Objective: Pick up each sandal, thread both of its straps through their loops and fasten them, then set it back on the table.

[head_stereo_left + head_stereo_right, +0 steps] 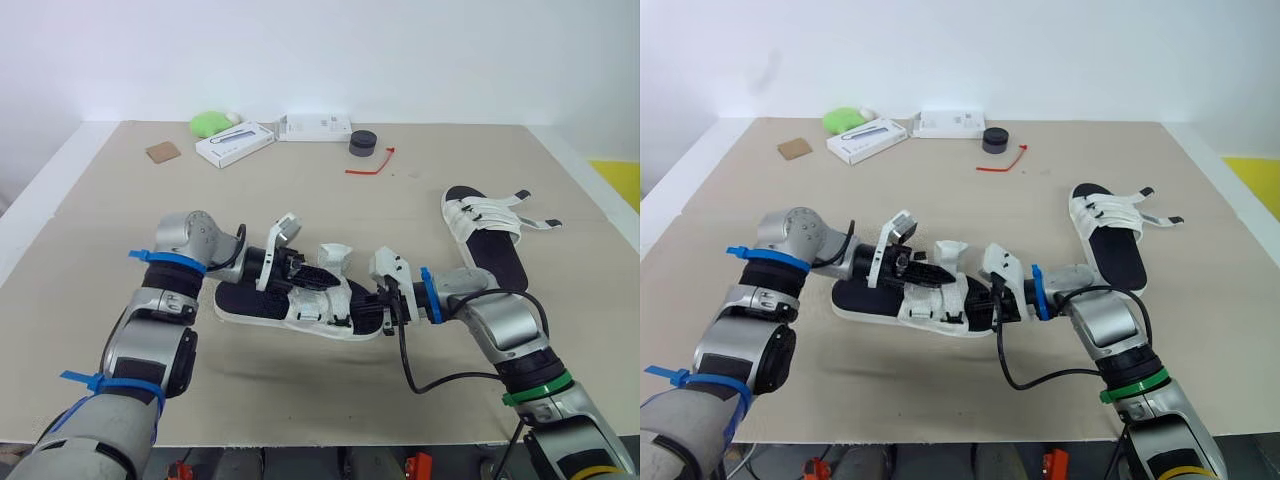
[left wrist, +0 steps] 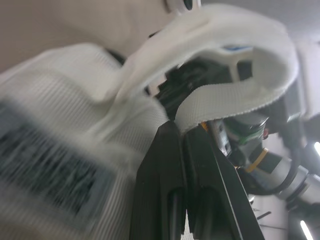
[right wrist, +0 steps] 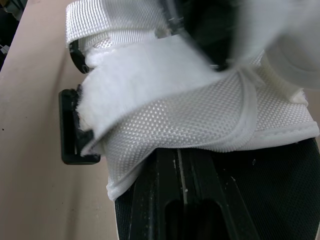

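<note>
In the head view we see one sandal [image 1: 250,303] lying mid-frame on the surface [image 1: 120,200], with the left pincer [image 1: 318,275] and right pincer [image 1: 372,305] both at its white upper; a second sandal [image 1: 495,250] lies at the right

In the left wrist view, narrow fingers [image 2: 165,170] pinch a white strap [image 2: 235,97] by its end

In the right wrist view, fingers [image 3: 155,190] are pressed together beneath a white flap [image 3: 190,125]

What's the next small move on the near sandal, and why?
Probably have the left gripper draw the strap taut and down onto the upper: its jaws pinch the strap's end, which arches loose and unfastened, while the right gripper steadies the near sandal by its white flap.
</note>
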Robot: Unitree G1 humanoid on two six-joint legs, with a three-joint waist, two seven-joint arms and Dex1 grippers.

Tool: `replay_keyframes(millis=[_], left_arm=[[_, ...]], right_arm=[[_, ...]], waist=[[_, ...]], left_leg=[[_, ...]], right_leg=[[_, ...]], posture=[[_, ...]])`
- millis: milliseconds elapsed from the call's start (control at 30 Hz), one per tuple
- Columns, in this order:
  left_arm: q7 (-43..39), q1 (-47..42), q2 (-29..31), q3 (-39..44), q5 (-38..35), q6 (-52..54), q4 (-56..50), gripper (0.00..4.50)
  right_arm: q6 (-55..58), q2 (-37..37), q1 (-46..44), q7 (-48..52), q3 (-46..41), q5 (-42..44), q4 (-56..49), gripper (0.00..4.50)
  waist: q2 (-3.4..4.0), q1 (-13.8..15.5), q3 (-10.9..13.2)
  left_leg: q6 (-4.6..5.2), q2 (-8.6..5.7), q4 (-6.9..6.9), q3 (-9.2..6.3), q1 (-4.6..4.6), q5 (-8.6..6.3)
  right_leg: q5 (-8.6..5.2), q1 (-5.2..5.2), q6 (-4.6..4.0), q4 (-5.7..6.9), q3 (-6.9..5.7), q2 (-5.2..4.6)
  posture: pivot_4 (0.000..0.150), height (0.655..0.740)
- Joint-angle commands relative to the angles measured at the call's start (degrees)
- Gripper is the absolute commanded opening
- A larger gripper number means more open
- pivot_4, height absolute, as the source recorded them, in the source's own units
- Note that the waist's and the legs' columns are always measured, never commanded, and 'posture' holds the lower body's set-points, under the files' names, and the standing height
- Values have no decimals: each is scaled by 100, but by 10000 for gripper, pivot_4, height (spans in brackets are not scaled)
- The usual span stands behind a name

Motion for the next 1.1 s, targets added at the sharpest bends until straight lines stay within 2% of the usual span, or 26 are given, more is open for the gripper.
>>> replay_keyframes(millis=[33, 367, 633, 700, 900, 1100], left_arm=[[-131, 229, 202, -354, -132, 136, -481, 682], [-951, 619, 656, -1608, 237, -1312, -1509, 682], [-1682, 303, 571, -1595, 476, -2530, -1537, 682], [-2155, 312, 732, -1763, 581, -2916, -1665, 682], [-3235, 508, 1200, -2503, 1403, -4395, -1737, 682], [-3323, 522, 1015, -2624, 1995, -5318, -1402, 682]], right_arm=[[247, -99, 252, -63, 255, -156, 206, 0], [234, -112, 226, -46, 252, -173, 238, 0], [224, -93, 206, -62, 272, -191, 257, 0], [228, -93, 215, -62, 271, -186, 249, 0], [212, -100, 215, -67, 261, -180, 265, 0], [211, -89, 194, -73, 245, -172, 278, 0]], waist=[[0, 1, 0], [2, 4, -3], [1, 16, -4], [3, 10, -4], [4, 10, -4], [4, 11, -5]], left_leg=[[0, 0, 0, 0, 0, 0], [-3, 0, -3, 0, 1, -2], [-3, 0, -1, 0, 1, -2], [-3, 0, -1, 0, 1, -2], [-2, 1, -2, 1, 1, -2], [-1, 1, -2, 0, 1, -3]], right_leg=[[0, 1, 0, 0, 0, 0], [-4, 1, -6, 0, 0, 0], [-4, 1, -5, 0, 0, 0], [-4, 1, -5, 0, 1, 0], [-6, 0, -8, 0, 1, 1], [-6, 0, -9, 0, 2, 1]], posture=[[1500, 7400], [1500, 7400], [1500, 7400], [1500, 7400], [1500, 7400], [1500, 7400]])
